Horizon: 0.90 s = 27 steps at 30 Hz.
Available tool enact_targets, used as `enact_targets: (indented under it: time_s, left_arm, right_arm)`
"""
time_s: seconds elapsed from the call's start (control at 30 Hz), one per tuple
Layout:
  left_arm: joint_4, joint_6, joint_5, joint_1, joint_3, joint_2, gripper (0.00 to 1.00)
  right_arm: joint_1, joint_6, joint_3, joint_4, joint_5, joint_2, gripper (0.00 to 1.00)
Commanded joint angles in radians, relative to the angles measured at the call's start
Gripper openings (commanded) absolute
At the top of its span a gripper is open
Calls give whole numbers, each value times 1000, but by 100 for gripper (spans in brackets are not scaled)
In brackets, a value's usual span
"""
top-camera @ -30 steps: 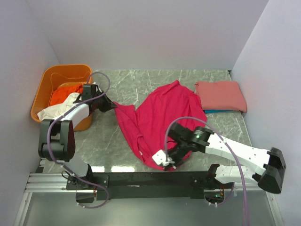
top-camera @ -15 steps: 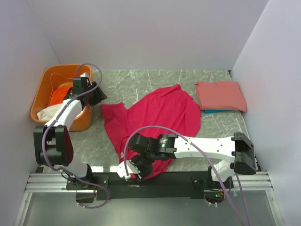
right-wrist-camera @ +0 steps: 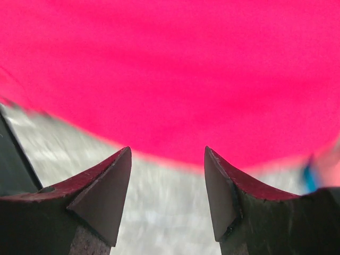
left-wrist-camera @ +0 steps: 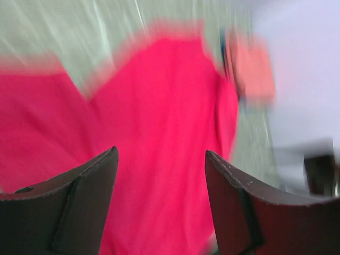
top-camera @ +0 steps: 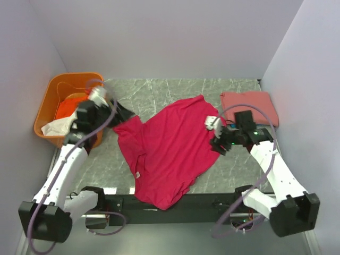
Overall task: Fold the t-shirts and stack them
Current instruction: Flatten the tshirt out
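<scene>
The crimson-pink t-shirt [top-camera: 170, 149] lies opened out, face unclear, across the middle of the marble table [top-camera: 159, 90]. Its long axis runs from the upper right of centre in the top view down to the lower left, where its end droops over the near table edge. A sleeve-like lobe points to the upper left, and a small white tag [top-camera: 137, 174] shows near the left border. The cloth is wrinkled and not squared, so folding is judged not yet begun. The left gripper [left-wrist-camera: 160, 150] is at that upper-left lobe; its wrist view, though blurred, shows the jaws well apart with nothing between them and crimson cloth filling the frame beneath and ahead. The right gripper [right-wrist-camera: 167, 148] is at the shirt's right border; its jaws are likewise spread and empty, with bare marble under the tips and the curved crimson edge just beyond them, toward the top of that view. Each arm is thus nearest to its own side of the garment, and the cloth lies ahead of both sets of tips, not between them. The next grasp is judged to turn on closing that short gap at the right edge. Farther out, a folded salmon-pink t-shirt [top-camera: 249, 106] rests on a blue one [top-camera: 239, 126] at the upper right, close beside the crimson one. An orange tub [top-camera: 74, 77] at the upper left holds an orange t-shirt [top-camera: 69, 106] and a white t-shirt [top-camera: 56, 126].
</scene>
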Motion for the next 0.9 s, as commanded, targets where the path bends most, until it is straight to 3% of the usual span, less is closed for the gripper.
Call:
enact_targets:
  time_s: [0.0, 0.03, 0.13, 0.3, 0.57, 0.87]
  left_arm:
    - [-91, -105, -23, -195, -142, -34, 71]
    - [-100, -125, -73, -234, -162, -46, 68]
    - [-151, -183, -288, -322, -207, 3, 65]
    - [-200, -292, -483, -369, -190, 142, 63]
    - [-177, -349, -554, -431, -250, 199, 61]
    - [-116, -346, -612, -431, -264, 305, 41]
  right_arm:
    - [-190, -154, -57, -91, -47, 15, 64]
    - [-278, -150, -54, -86, -54, 35, 63]
    - [-365, -86, -25, -54, -108, 118, 61]
    - [-374, 190, -36, 181, -36, 192, 60]
    - [-374, 462, -13, 355, 215, 353, 58]
    - [-371, 577, 101, 349, 199, 587, 56]
